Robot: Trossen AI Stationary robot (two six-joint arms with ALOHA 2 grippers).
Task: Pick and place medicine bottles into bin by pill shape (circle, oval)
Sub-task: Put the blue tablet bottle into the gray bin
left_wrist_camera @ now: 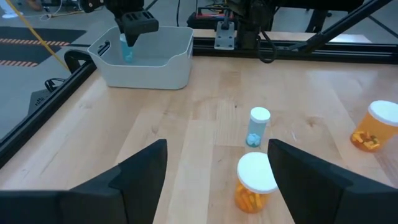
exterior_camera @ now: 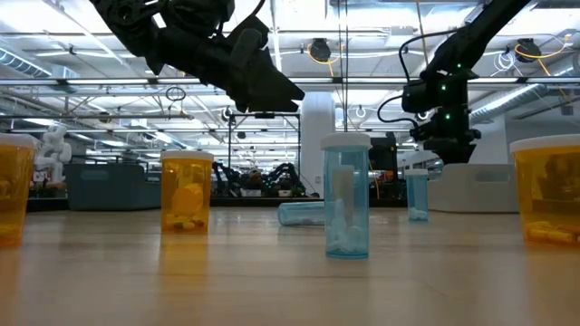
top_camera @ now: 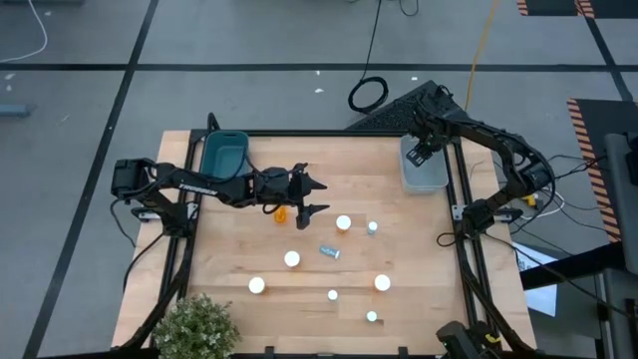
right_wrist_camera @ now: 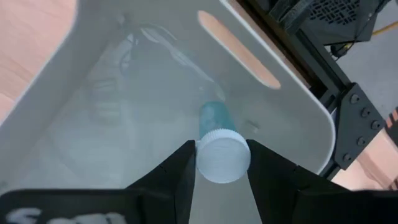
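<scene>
- Counting nine bottles on the bench [top_camera: 399,259]; two bins.
- Right pincer [right_wrist_camera: 222,163] grasping one pale blue bottle [right_wrist_camera: 219,149] over white bin [top_camera: 424,178].
- Left pincer [top_camera: 311,196] released, above the bench.

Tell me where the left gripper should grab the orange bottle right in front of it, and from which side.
Likely from straight above, fingers closing across the round white cap or the body just under it. The orange bottle stands upright with clear table around it, and the open left gripper is still above it, not yet around it. The nearest pale blue bottle stands apart, behind it.
</scene>
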